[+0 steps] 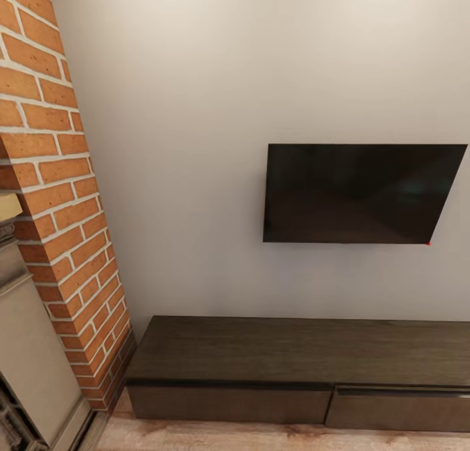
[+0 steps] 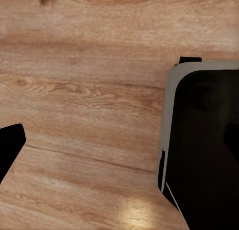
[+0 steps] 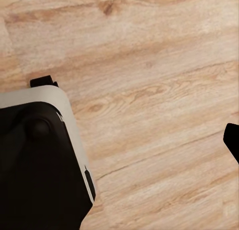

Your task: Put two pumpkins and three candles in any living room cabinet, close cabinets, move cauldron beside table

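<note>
Facing: cabinet [image 1: 297, 366], low against wall, drawer fronts flush/closed.
Above: TV [image 1: 359, 193] on wall.
Beside: brick column [image 1: 55, 196], cabinet's left.
Wrists: wood floor [image 2: 89, 105], robot base [image 2: 206, 140].
Fingers: can't tell, both grippers.

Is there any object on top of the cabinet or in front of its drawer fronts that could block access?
Nothing visible does. The cabinet has a bare top, and its drawer fronts appear shut, facing the wooden floor. The television hangs on the wall above, apart from it.
</note>
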